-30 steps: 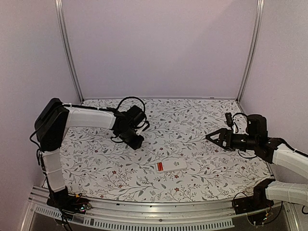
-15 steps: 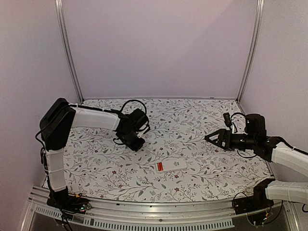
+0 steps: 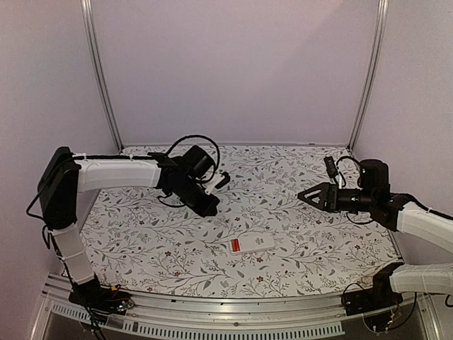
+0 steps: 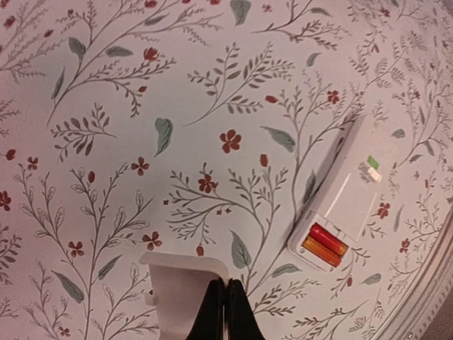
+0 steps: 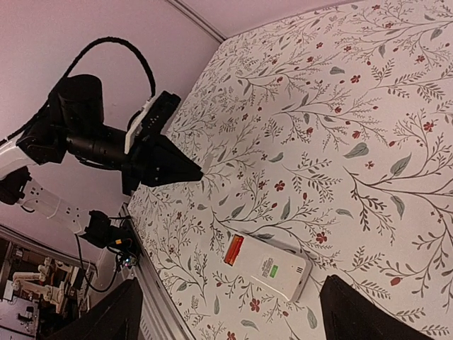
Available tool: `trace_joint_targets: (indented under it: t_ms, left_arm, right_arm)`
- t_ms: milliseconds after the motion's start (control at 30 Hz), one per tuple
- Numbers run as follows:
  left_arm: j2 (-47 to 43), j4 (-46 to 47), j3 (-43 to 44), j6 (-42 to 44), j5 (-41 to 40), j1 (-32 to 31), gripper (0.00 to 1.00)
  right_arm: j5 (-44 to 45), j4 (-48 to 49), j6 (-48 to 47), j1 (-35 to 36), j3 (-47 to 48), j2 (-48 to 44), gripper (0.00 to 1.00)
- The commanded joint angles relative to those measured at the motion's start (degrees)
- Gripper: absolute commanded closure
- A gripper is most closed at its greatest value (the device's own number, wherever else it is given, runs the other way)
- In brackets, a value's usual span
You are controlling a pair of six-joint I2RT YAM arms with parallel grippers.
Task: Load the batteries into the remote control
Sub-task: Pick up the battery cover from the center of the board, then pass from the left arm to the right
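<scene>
Toward the near edge of the table, between the two arms, the remote control lies flat, its long axis running across from left to right. Its open end, where the batteries sit side by side, points to the left arm's side. From the left hand it lies nearer the bases and a little rightward. That hand is the closer one, fingers pressed together, with a flat white piece by their tips; whether it is gripped I cannot tell. The right hand hovers farther off, fingers spread, empty.
</scene>
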Motion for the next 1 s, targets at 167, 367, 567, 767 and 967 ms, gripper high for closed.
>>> trace_joint_targets:
  t_ms: [167,367,567,767,967]
  left_arm:
    - [-20.9,18.1,-6.8,0.3,41.2,-2.7,1.00]
    - [-24.9,24.2,-5.5,-2.0,53.7,-7.3,1.00]
    - [-26.0,37.9,-6.4,-10.0,58.0,-10.6,1.00]
    - [-26.2,53.7,-8.9,-19.4,58.9,-12.3,1.00]
    - [-26.0,57.1,-8.9,-20.6,58.9,-13.5,1.00]
  right_arm:
    - [-13.2,11.1,-0.9,3.4,2.4,-1.3,0.15]
    - [-15.8,11.4,-6.6,12.6,8.0,-2.6,0.17]
    - [-16.9,11.3,-9.9,21.9,15.0,-0.5,0.26]
    - [-17.2,11.3,-13.2,29.4,19.5,2.4,0.35]
    - [-17.4,11.3,-15.0,33.9,23.4,5.4,0.39]
